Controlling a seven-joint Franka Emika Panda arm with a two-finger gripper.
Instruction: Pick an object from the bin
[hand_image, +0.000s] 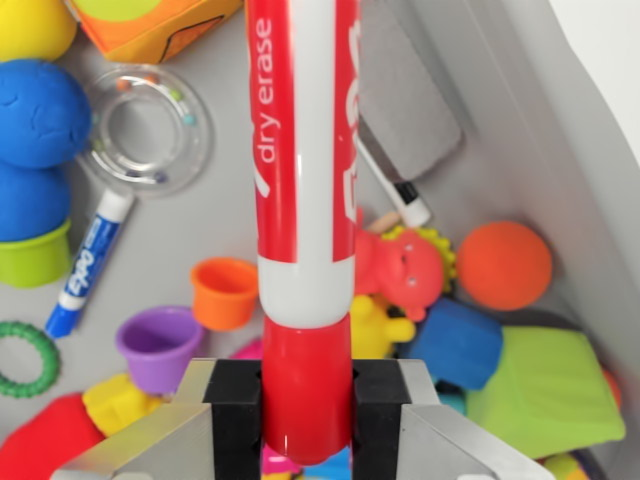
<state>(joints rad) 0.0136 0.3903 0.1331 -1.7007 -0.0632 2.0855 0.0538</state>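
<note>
The red dry erase marker (303, 200) is standing up the centre of the wrist view, its red cap pinched between the black pads of the end effector (307, 400) at bottom centre. It seems lifted above the bin (560, 130); next, carrying it clear of the toys.

The red marker (303, 200) reads "dry erase"; the blue marker (88, 262) reads "EXPO".
</note>
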